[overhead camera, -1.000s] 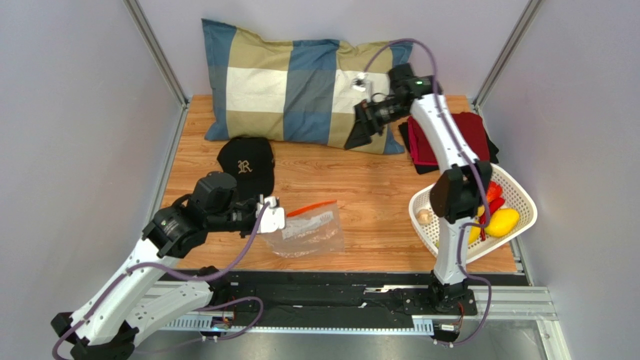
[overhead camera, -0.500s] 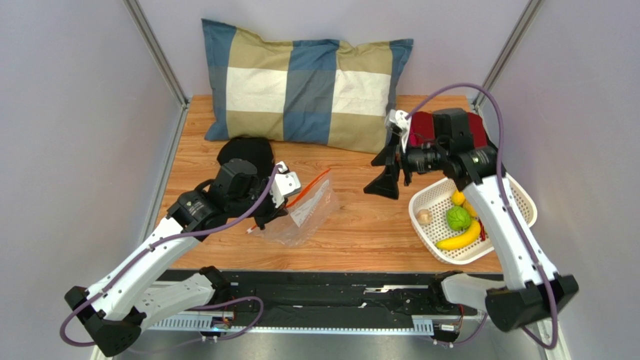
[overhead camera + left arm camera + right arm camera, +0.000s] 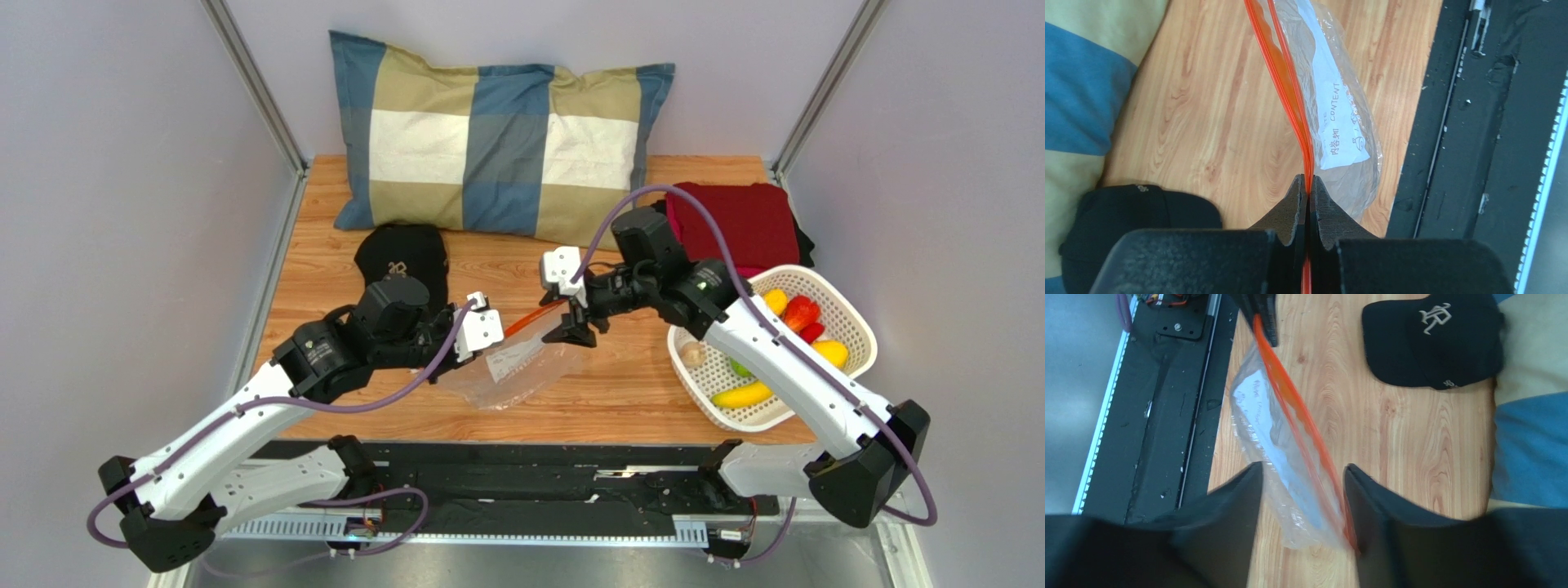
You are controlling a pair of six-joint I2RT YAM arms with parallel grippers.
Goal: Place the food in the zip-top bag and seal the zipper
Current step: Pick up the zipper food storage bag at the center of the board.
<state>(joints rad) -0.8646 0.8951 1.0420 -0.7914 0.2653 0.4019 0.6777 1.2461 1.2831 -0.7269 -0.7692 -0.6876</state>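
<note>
Clear, crinkly zip-top bag (image 3: pixel 528 374) hangs from the left hand over the bench (image 3: pixel 613 398), mouth up, white label patch (image 3: pixel 1338 122) on its side. The orange-red zipper (image 3: pixel 530 324) runs along the top, one end pinched flat in the left hand (image 3: pixel 1309 184), its two strips parting a little farther along; the far end lies between the spread fingers of the right hand (image 3: pixel 1303 471). The food is well apart in the white basket (image 3: pixel 687 374): banana (image 3: pixel 742 396), lemon-like pieces (image 3: pixel 777 300), red piece (image 3: pixel 802 312), beige round piece (image 3: pixel 694 354), green piece (image 3: pixel 740 366) barely showing.
</note>
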